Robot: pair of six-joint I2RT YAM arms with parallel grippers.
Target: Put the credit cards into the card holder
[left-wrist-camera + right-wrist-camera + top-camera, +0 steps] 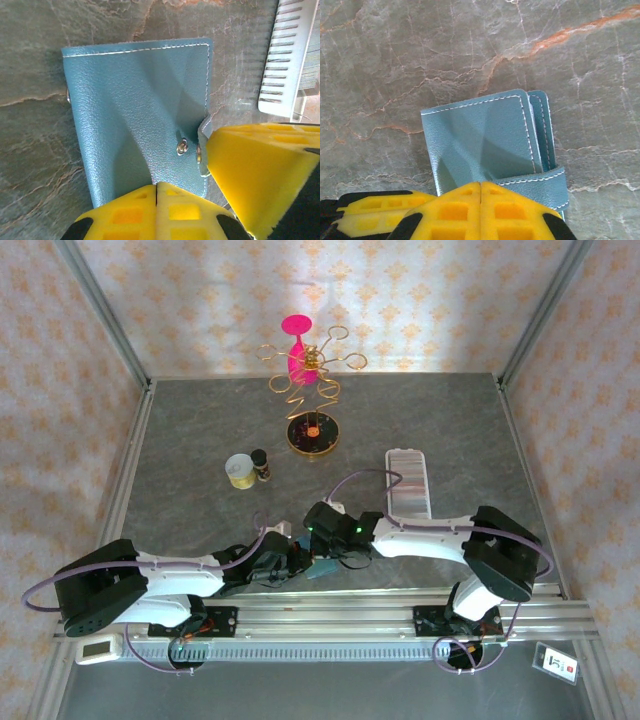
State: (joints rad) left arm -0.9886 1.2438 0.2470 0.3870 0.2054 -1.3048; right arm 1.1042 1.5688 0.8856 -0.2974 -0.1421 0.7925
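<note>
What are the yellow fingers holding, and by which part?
It cannot be told for sure. The left fingers and right fingers are both shut at the teal wallet's edge, the right ones by its strap; no clear pinch shows.

Both arms crowd the near middle of the counter [190, 430], left jaws and right jaws closed and side by side at the teal wallet [140, 110], each blocking the other's way inward. Just right of them lies a white tray [408, 483], open from above. Further back a small jar [239, 471] and a dark bottle [260, 464] stand close together, with a gold wire stand [310, 390] behind them. The left side and far right corner lie bare up to the walls [80, 340]
</note>
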